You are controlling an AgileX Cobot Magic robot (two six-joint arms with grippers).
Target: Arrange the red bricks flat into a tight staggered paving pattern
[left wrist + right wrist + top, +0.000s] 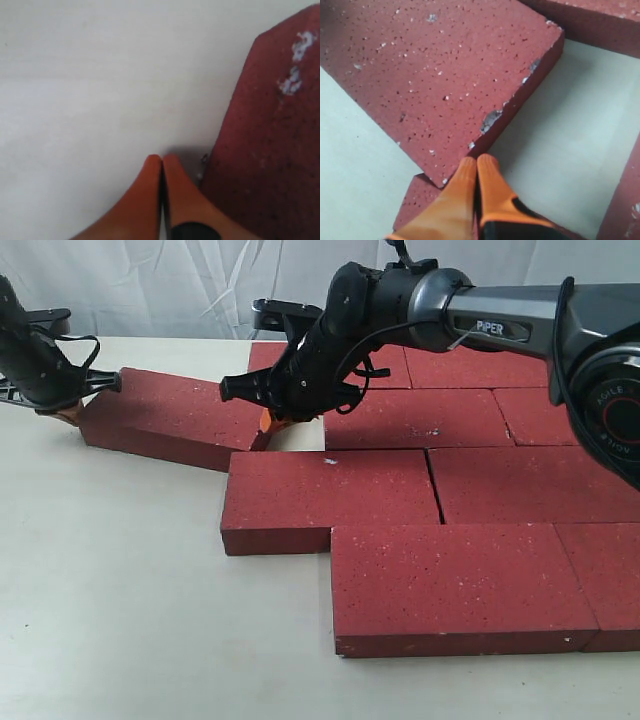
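Note:
Several red bricks lie flat in staggered rows on the right, among them a front brick [460, 580] and a middle-row brick [335, 495]. One loose red brick [170, 415] lies skewed at the left, outside the rows. My left gripper [70, 412] is shut and empty, its tips [161, 159] on the table against that brick's left end [275, 140]. At the brick's right end my right gripper [272, 425] is also shut and empty. In the right wrist view its tips [477, 161] touch the brick's near corner [435, 75], with bare table showing in the gap beside it.
The pale table [120, 620] stretches to the left and front of the bricks. A white cloth backdrop [150, 290] hangs behind. The right arm [500, 325] reaches over the back rows. Laid bricks [600, 25] border the gap in the right wrist view.

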